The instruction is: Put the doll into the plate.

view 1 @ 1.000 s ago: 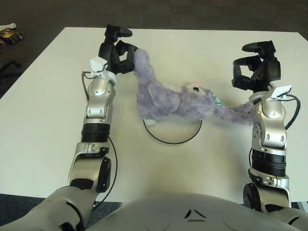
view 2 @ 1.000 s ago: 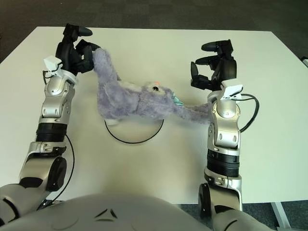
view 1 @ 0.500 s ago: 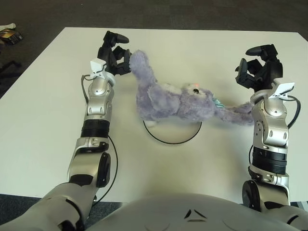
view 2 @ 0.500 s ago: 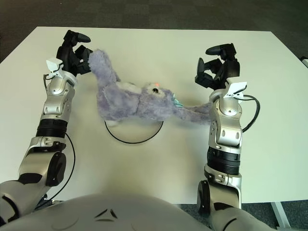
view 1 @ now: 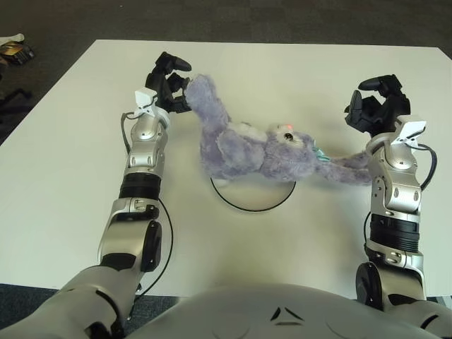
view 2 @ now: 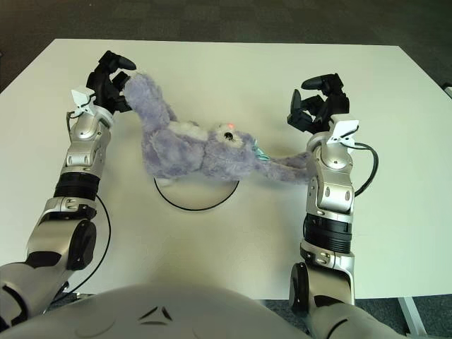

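A purple-grey plush doll [view 1: 261, 152] lies over the far half of a white, black-rimmed plate [view 1: 254, 209] in the middle of the table. One long limb reaches up-left, and its tip is beside my left hand [view 1: 171, 81], whose fingers are curled in close to it. The other limb stretches right and ends against my right wrist. My right hand [view 1: 374, 106] stands above that limb with loosely curled fingers, holding nothing. The doll hides the plate's far rim.
The white table [view 1: 296, 78] spreads around the plate, with dark carpet beyond its far edge. A small object [view 1: 14, 49] lies on the floor at the far left.
My left hand has closed further at the tip of the doll's limb. My right hand's fingers have curled in slightly. The doll has settled a little onto the plate.
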